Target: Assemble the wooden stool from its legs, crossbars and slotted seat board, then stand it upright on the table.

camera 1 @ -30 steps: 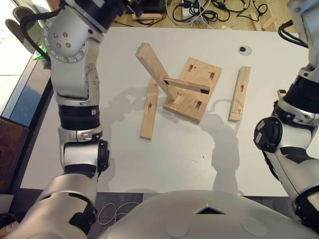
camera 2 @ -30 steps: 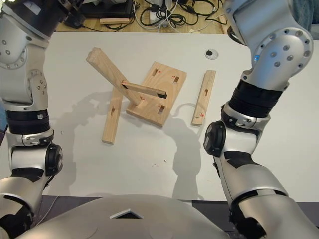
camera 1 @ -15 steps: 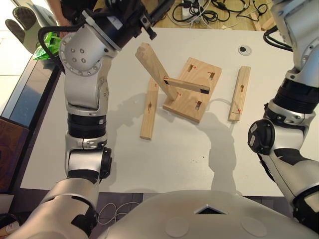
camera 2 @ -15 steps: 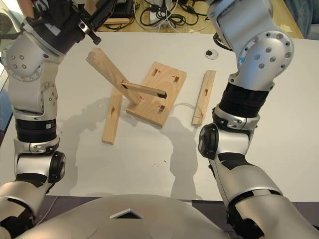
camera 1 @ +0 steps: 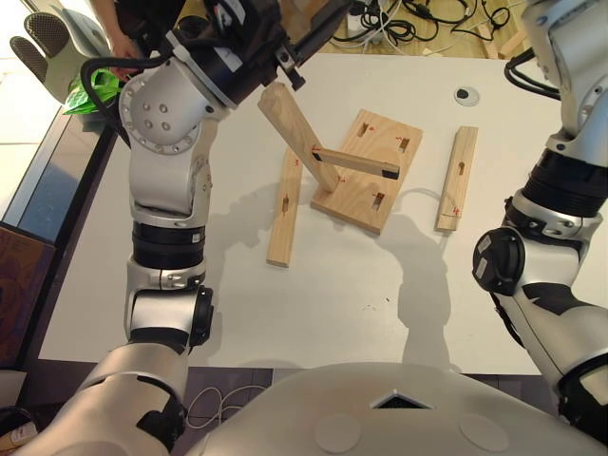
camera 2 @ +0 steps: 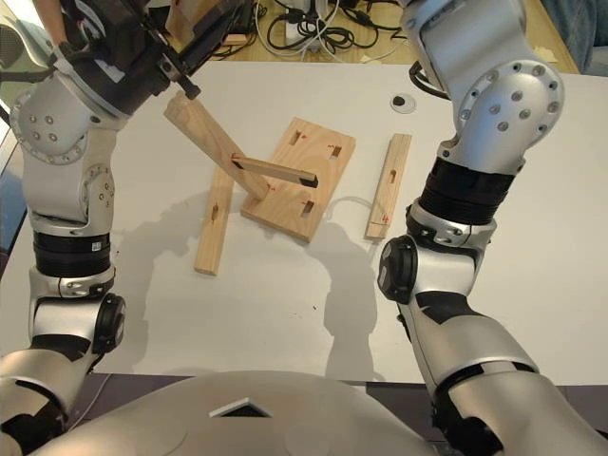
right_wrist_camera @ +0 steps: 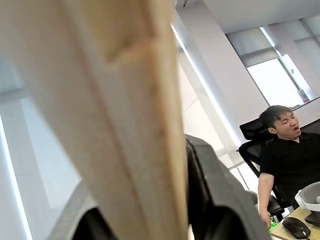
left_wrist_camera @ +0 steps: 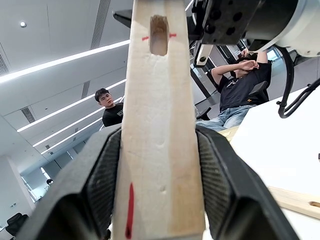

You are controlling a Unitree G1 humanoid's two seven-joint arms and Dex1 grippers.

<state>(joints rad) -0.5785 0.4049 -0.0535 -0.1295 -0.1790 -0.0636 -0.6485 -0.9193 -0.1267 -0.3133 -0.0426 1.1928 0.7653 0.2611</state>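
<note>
Left end effector [left_wrist_camera: 160, 192] clamped on slotted leg [left_wrist_camera: 159, 110] over table [camera 1: 399, 71] far edge, right end effector [right_wrist_camera: 150, 210] clamped on wooden bar [right_wrist_camera: 100, 100]

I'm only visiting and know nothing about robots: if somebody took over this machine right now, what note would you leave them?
Left gripper: shut on a slotted leg, held up over the table.
Right gripper: shut on another wooden piece, held up.
Done: seat board lies flat, a tilted leg standing in its corner with a crossbar plugged in.
Left loose leg and right loose leg lie flat beside the board.
Left to do: fit the rest, stand the stool upright.
</note>
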